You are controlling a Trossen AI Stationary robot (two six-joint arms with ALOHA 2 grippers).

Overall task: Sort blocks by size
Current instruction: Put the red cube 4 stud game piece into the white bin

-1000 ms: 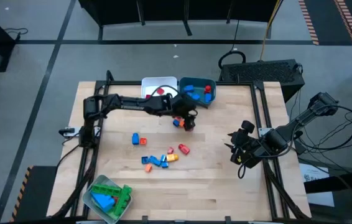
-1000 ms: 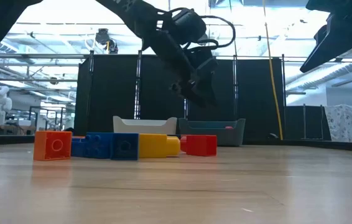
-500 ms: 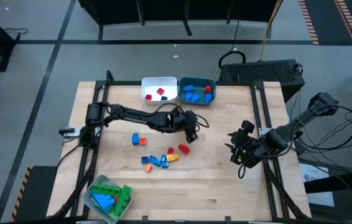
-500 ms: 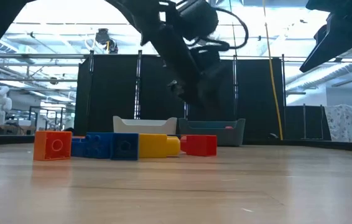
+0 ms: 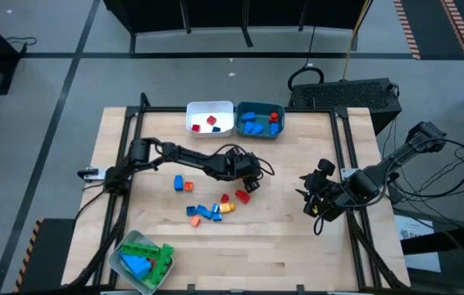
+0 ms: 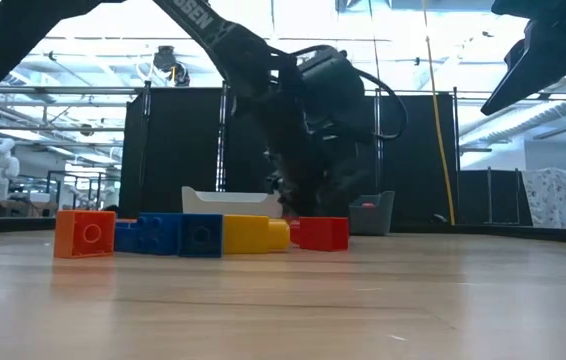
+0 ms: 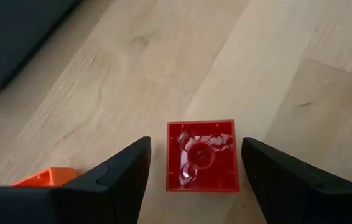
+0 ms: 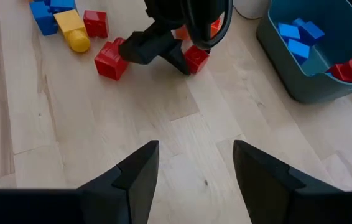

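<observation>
A red brick (image 7: 201, 155) lies on the table, hollow underside up. My left gripper (image 7: 196, 142) is open and low over it, one finger on each side, with a strip of wood showing between each finger and the brick. An orange brick (image 7: 45, 178) lies close by. In the high view my left gripper (image 5: 250, 185) is mid-table, just far of a red brick (image 5: 243, 197). In the right wrist view a red brick (image 8: 111, 62) lies at one side of it and another (image 8: 196, 57) at the other. My right gripper (image 5: 314, 203) waits open at the right edge.
A loose cluster of orange, blue, yellow and red bricks (image 5: 209, 211) lies toward the near side, and a blue one (image 5: 179, 183) to its left. White bin (image 5: 210, 108) and teal bin (image 5: 261, 106) stand at the far edge. A clear-grey bin (image 5: 119, 260) sits near left.
My left gripper has come down from well above the table to just over it. It has moved toward the near edge, away from the bins, and stayed open. No brick has moved.
</observation>
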